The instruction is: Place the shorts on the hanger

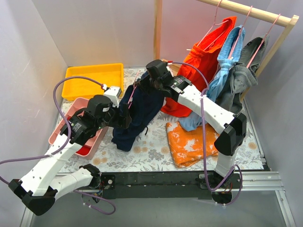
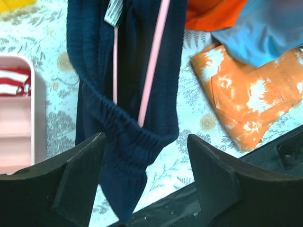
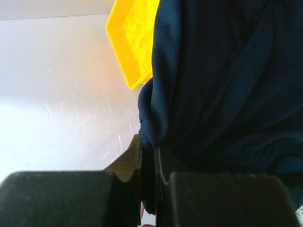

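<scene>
The navy shorts [image 1: 138,111] hang in the air over the table, draped on the thin pink hanger [image 1: 133,91]. My right gripper [image 1: 147,84] holds them up from the top. In the right wrist view its jaws [image 3: 154,158] are shut on a fold of the shorts [image 3: 222,80], with a speck of pink low between them. My left gripper [image 1: 125,118] is beside the shorts' left side. In the left wrist view it [image 2: 144,177] is open, with the shorts' gathered waistband [image 2: 128,137] hanging between its fingers [image 2: 78,182] and two pink hanger wires [image 2: 151,66] running down the cloth.
A yellow tray [image 1: 92,78] lies at the back left. A pink bin [image 1: 75,132] holding red striped cloth is at the left. An orange patterned cloth [image 1: 189,142] lies on the table. A wooden rail [image 1: 246,9] carries red-orange [image 1: 208,52], light blue [image 1: 227,61] and grey [image 1: 246,71] clothes.
</scene>
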`<state>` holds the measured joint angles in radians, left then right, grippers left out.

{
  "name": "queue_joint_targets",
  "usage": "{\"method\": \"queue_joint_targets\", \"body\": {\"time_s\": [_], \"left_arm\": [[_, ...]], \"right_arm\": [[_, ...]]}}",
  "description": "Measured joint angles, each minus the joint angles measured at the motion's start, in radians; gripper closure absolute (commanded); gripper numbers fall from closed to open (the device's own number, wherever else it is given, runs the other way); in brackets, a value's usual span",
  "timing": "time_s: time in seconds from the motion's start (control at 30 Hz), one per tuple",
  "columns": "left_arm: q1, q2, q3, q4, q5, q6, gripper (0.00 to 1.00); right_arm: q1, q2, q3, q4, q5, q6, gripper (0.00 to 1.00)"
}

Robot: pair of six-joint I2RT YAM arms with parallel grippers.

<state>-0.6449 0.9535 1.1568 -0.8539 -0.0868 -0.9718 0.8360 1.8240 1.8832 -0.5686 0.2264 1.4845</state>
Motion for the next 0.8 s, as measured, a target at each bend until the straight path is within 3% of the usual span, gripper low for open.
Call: {"method": "queue_joint_targets", "body": {"time_s": [0.5,0.6,0.63,0.7,0.73,0.8], "left_arm": [[0.000,-0.051,-0.039,-0.064,-0.001,0.013,0.41],[0.000,-0.035,-0.064,-0.035,0.002,0.024,0.58],[0.000,-0.032,-0.072,-0.022,-0.002,0.026,0.70],[0.000,-0.032,-0.090,0.012,-0.011,0.033,0.83],[0.000,-0.034,-0.097,0.031,-0.018,0.035,0.97],[0.000,-0.050,-0.119,0.079,-0.027,0.053,1.00]], "right_arm": [[-0.016,0.000,0.021,-0.017,-0.024,0.001,0.99],[-0.017,0.000,0.023,-0.019,-0.027,0.001,0.99],[-0.017,0.000,0.023,-0.021,-0.027,0.001,0.99],[-0.017,0.000,0.023,-0.021,-0.028,0.001,0.99],[-0.017,0.000,0.023,-0.021,-0.029,0.001,0.99],[-0.018,-0.002,0.020,-0.014,-0.029,0.001,0.99]]}}
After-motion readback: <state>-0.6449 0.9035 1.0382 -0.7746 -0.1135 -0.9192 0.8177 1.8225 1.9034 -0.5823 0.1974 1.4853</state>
